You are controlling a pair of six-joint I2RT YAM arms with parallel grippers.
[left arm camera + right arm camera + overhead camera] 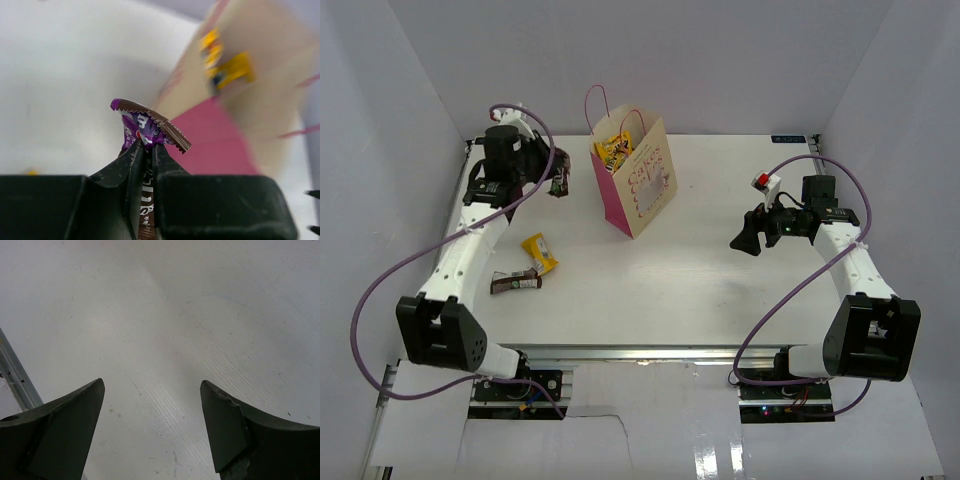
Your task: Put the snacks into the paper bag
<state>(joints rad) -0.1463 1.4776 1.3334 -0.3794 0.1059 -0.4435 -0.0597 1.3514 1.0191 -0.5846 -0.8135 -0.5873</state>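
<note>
Top external: paper bag [642,190] stands upright at the far centre of the table [720,290], with yellow packets [613,150] showing in its mouth. Left gripper [554,180] is just left of the bag, raised. A yellow packet [540,252] and a brown bar [515,282] lie near the left arm.

Left wrist: fingers pinched tight on a purple wrapper [144,131] (bag blurred behind, to the right).

Right wrist: right gripper [151,384] has its jaws wide apart over the table.
</note>
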